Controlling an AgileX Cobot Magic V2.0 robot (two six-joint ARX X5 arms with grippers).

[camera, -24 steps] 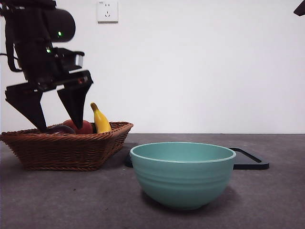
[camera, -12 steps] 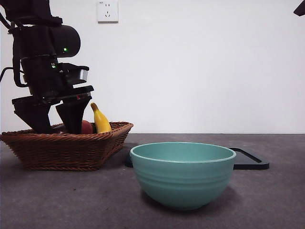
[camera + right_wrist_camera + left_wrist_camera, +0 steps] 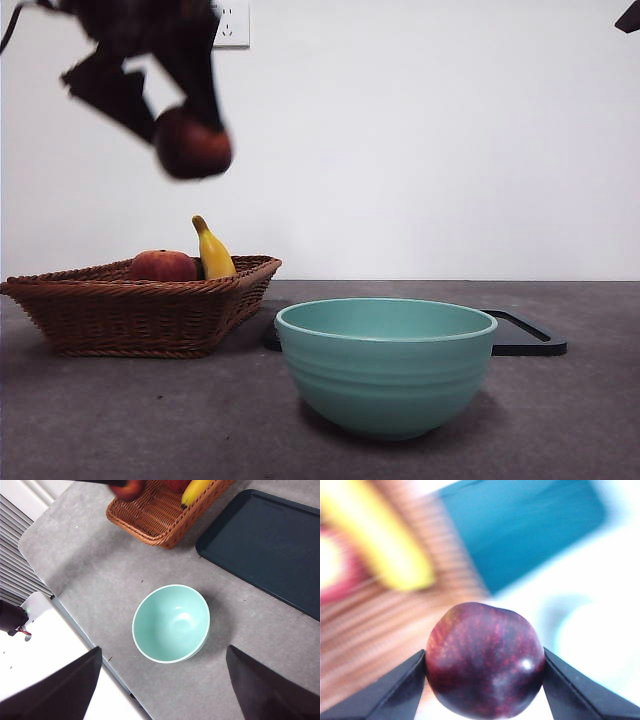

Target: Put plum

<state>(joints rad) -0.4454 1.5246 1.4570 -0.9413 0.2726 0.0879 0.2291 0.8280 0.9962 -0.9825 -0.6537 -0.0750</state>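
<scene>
The plum [image 3: 485, 661], glossy dark maroon, is clamped between the two black jaws of my left gripper [image 3: 485, 672]. In the front view that gripper [image 3: 185, 135] is blurred, high at the upper left, with the plum [image 3: 192, 147] in the air above the wicker basket [image 3: 140, 305]. The teal bowl [image 3: 386, 365] stands in the middle, nearer the camera, and is also seen from above as the bowl [image 3: 171, 623]. My right gripper [image 3: 165, 680] hangs open high over the table, holding nothing.
A red-orange fruit [image 3: 162, 266] and a yellow banana [image 3: 211, 250] lie in the basket. A dark tray [image 3: 525, 338] lies flat behind the bowl to the right; the same tray [image 3: 270, 545] shows in the right wrist view.
My left gripper went down into the basket, shut on the plum and has risen fast with it, well above the basket. The red-orange fruit now shows unobstructed.
</scene>
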